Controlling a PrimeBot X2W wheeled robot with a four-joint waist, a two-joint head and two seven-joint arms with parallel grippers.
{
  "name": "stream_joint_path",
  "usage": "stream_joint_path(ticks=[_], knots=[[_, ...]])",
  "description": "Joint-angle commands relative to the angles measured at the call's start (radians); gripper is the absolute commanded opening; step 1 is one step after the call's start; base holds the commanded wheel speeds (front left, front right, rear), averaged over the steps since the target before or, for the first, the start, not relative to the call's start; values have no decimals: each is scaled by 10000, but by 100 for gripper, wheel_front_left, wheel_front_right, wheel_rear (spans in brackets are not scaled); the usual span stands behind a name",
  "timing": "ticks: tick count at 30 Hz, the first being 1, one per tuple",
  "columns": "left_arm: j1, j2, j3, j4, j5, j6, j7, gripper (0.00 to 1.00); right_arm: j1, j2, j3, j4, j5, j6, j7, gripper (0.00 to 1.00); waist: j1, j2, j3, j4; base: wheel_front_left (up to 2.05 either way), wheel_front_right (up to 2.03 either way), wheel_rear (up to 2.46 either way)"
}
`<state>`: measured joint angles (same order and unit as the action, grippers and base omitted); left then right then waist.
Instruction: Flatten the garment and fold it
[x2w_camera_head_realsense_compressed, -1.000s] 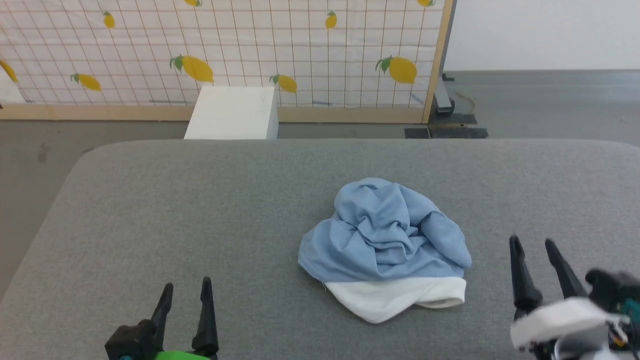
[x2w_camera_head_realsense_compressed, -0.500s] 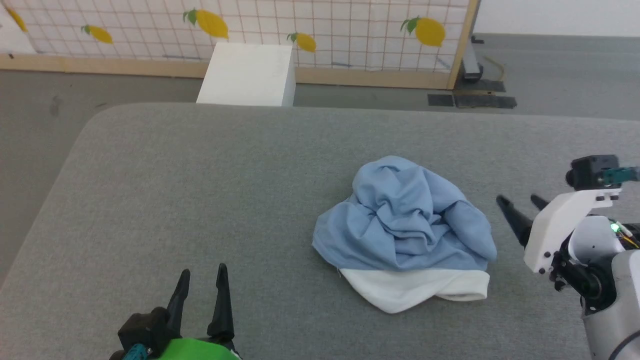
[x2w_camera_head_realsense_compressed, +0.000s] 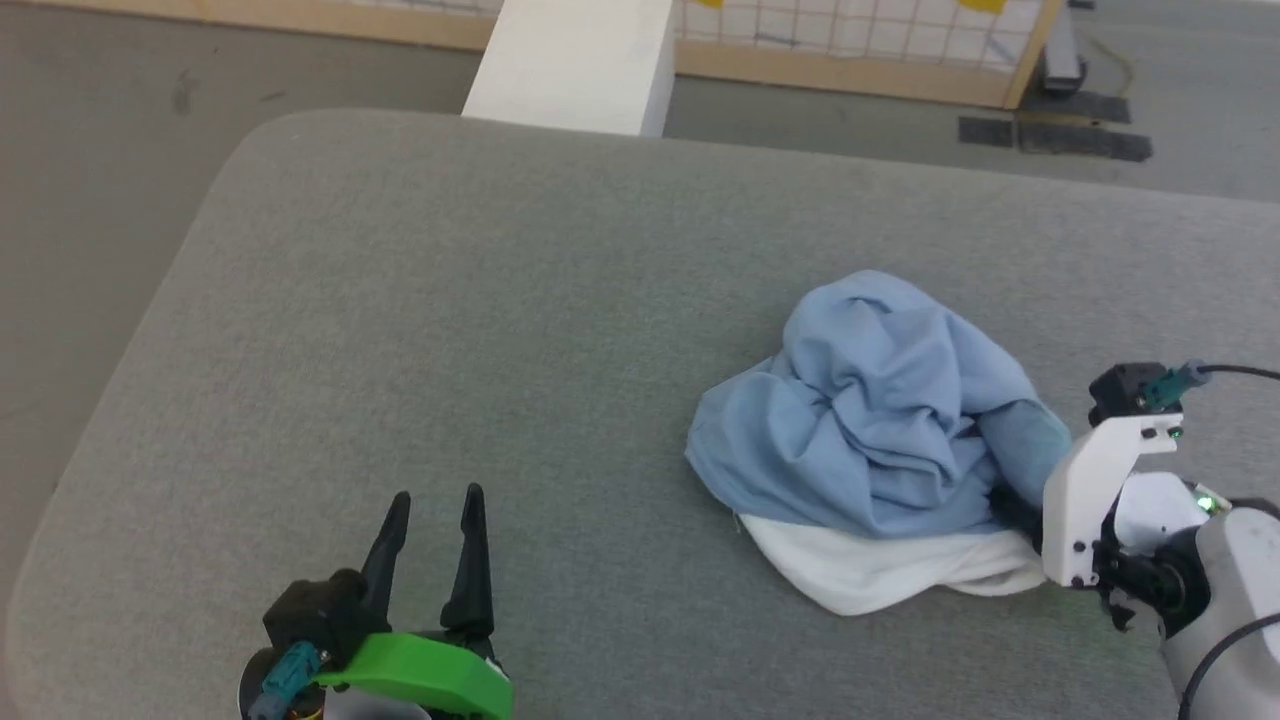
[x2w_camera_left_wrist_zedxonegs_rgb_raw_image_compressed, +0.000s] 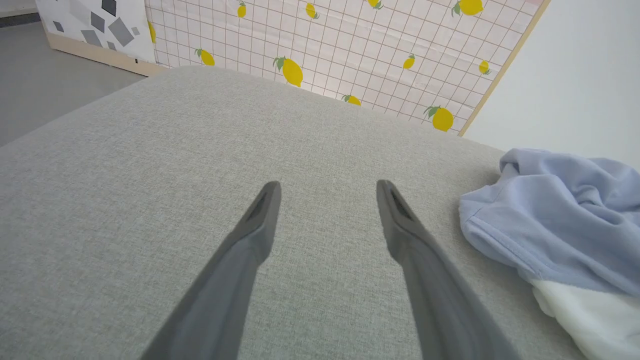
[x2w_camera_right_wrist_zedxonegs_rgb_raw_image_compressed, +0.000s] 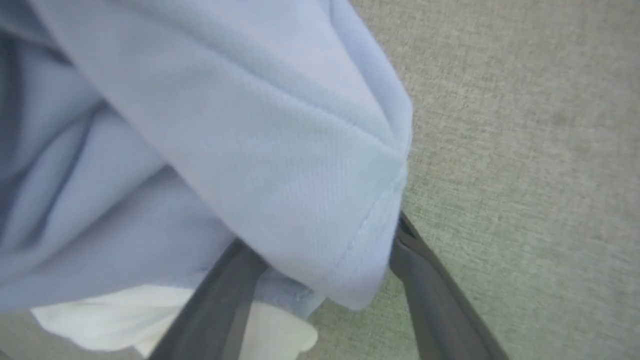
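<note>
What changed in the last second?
The right gripper swung in from the side to the crumpled garment; its open fingers now straddle a blue fold, nothing gripped yet. The head camera tilted down. The left gripper stayed open, idle; the garment kept its shape.

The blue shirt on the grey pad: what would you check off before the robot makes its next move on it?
1. Right hand open: ok, its fingers stand apart.
2. Right hand at the shirt: ok, a stitched blue edge lies over the gap between its fingers.
3. Grip on the shirt: not ok, nothing is pinched yet.
4. Which part that edge is, sleeve or hem: cannot tell.
5. Left hand out of the way: ok, open over the bare pad, apart from the shirt.
6. Shirt flat: not ok, it is a crumpled heap.
</note>
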<state>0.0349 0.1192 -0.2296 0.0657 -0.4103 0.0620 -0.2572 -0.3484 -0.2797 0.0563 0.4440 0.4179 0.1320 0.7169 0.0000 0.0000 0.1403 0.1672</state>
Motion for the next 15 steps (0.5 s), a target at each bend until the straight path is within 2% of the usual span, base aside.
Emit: stream_joint_path(ticks=[1, 2, 3, 10, 15], knots=[[-156, -62, 54, 47, 73, -60, -45, 100, -252, -91, 112, 86, -45, -13, -162, 43, 0, 0, 251, 236, 0, 0, 0], [-161, -77, 81, 72, 90, -73, -45, 100, -337, -158, 159, 117, -33, -13, -338, 3, 0, 0, 256, 236, 0, 0, 0], [-159, -91, 104, 93, 97, -81, -45, 100, -395, -209, 183, 154, -19, -13, -455, 0, 0, 0, 250, 228, 0, 0, 0], [47, -222, 321, 296, 75, -146, -45, 100, -856, -553, 595, 10, 509, -13, -1065, 0, 0, 0, -250, -145, 0, 0, 0], [214, -259, 408, 325, 108, -183, -45, 100, -1435, -667, -53, -529, 1227, -13, -1466, 0, 0, 0, -733, -514, 0, 0, 0]])
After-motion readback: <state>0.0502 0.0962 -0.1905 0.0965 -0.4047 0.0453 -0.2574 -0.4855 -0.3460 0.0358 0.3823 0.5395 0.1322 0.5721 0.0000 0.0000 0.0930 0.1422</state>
